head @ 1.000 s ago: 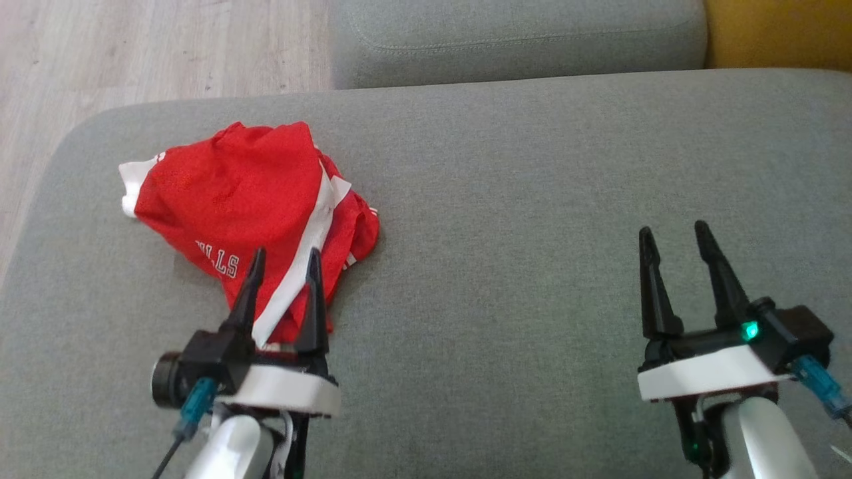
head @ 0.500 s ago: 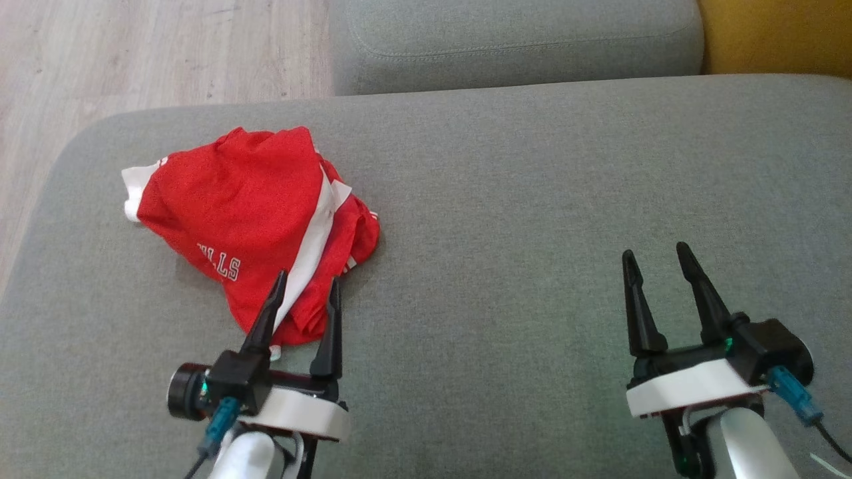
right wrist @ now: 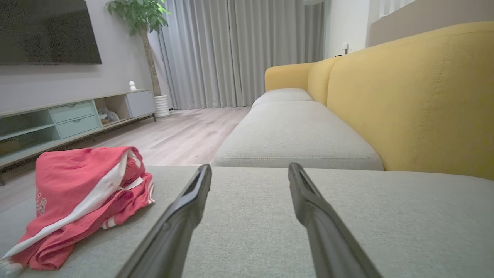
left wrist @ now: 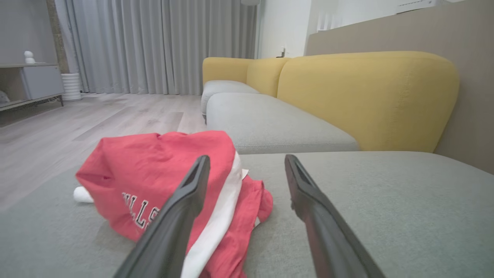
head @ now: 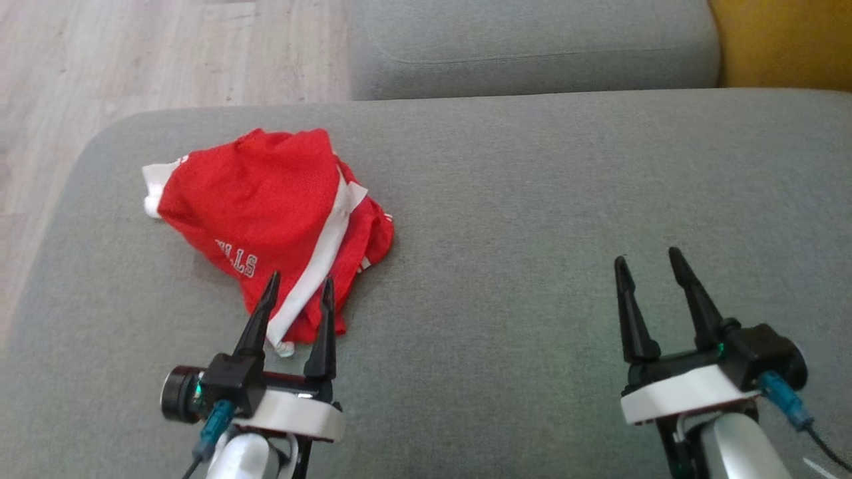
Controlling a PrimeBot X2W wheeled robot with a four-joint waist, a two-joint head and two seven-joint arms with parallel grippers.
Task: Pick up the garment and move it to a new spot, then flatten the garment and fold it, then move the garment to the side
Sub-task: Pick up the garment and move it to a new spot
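Observation:
The garment (head: 266, 213) is a crumpled red piece with white stripes and white lettering, lying bunched on the left part of the grey seat cushion (head: 532, 219). My left gripper (head: 298, 285) is open just in front of the garment's near edge, its tips over the red cloth with nothing gripped between them. In the left wrist view the garment (left wrist: 154, 181) lies ahead and left of the spread fingers (left wrist: 185, 208). My right gripper (head: 645, 258) stands open over bare cushion far to the right. The right wrist view shows the garment (right wrist: 81, 193) off to the left.
A second grey cushion (head: 532, 46) adjoins at the back, with a yellow backrest (head: 785, 40) on the right. Wooden floor (head: 133, 53) lies beyond the cushion's left and far edges. A TV cabinet (right wrist: 69, 119) stands across the room.
The head camera shifted, so the whole scene slid right and down. Both grippers drew back toward me; the left one's tips now sit at the garment's near edge. The garment lies the same.

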